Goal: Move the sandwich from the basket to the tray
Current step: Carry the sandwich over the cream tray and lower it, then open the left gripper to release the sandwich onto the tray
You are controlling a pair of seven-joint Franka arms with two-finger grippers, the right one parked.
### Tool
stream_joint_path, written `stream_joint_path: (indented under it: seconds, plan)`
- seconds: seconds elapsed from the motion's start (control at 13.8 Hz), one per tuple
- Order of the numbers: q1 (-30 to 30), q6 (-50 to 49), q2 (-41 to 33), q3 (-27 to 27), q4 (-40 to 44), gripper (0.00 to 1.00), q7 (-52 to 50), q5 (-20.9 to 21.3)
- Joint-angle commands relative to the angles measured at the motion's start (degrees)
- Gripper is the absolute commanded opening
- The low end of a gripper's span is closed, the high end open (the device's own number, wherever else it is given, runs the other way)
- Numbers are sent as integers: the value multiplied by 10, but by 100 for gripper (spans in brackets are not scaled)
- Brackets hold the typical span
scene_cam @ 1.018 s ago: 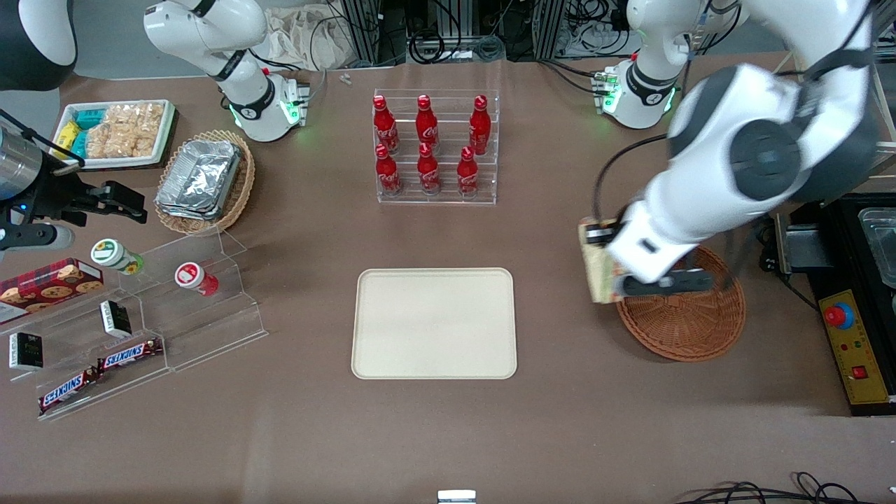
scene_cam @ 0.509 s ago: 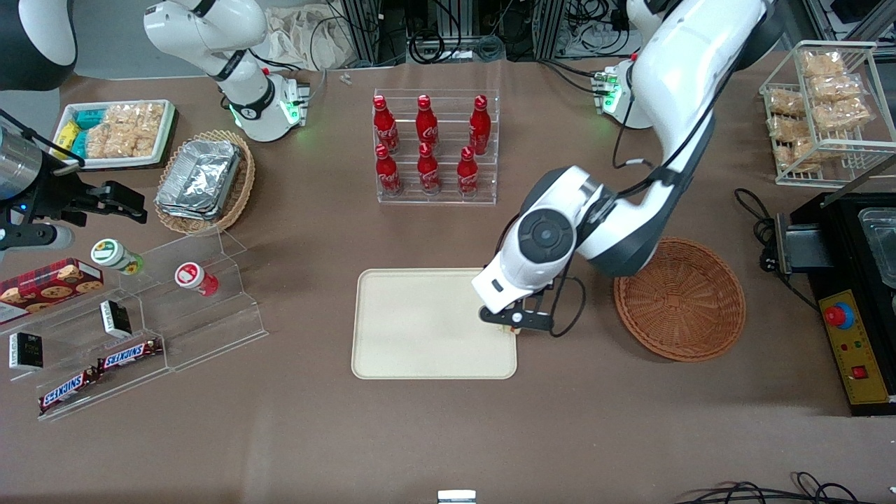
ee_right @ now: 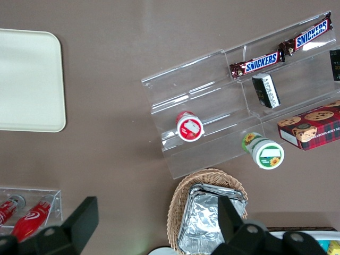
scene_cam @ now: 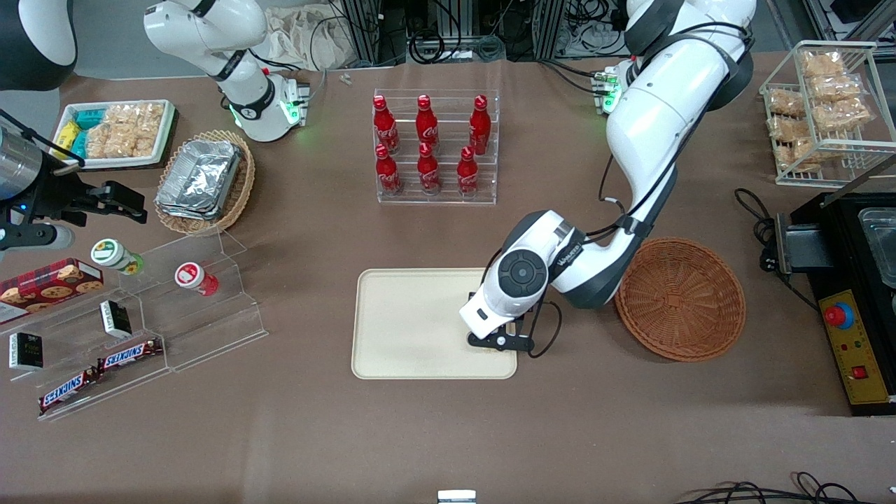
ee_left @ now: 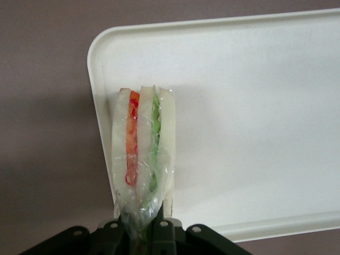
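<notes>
Your gripper (ee_left: 142, 226) is pinching the sandwich (ee_left: 142, 159) by its narrow end between closed fingers (ee_left: 159, 226), its length hanging over the tray's (ee_left: 255, 106) corner nearest the basket (scene_cam: 689, 301).

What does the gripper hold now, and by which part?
The gripper holds the sandwich by its narrow wrapped end, over the tray.

The front view looks steeply down from high above the tabletop's (scene_cam: 294, 427) near edge, taking in nearly the whole surface up to the arm bases at the farthest edge. The left wrist view sits close over the gripper (ee_left: 142, 223), facing straight down onto one corner of the cream tray (ee_left: 255, 95), which the front view also shows. The right wrist view hangs higher at the parked arm's end, catching another tray corner, the acrylic shelves (ee_right: 212, 106) and foil containers (ee_right: 210, 223).
</notes>
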Motion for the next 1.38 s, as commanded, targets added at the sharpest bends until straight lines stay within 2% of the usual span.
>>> stream_joint_path:
  seconds: [0.0,0.07,0.15,0.22,0.29,0.44,0.58,0.8,0.95,1.31]
  plan:
    - [-11,3,15,13,26,24,-15,11]
    - [-11,4,20,13,25,28,-20,11]
    - [-11,4,21,13,25,40,-31,11]
    - [-11,4,20,13,25,61,-43,10]
    - [-11,2,17,12,25,100,-56,6]
    - [-9,-24,5,10,25,100,-80,2]
    - [-6,-102,-23,7,30,100,-81,-10]
    - [17,-171,-98,8,33,100,-71,-36]
    - [40,-206,-153,10,29,99,-56,-37]
    - [140,-319,-267,11,18,99,112,-34]
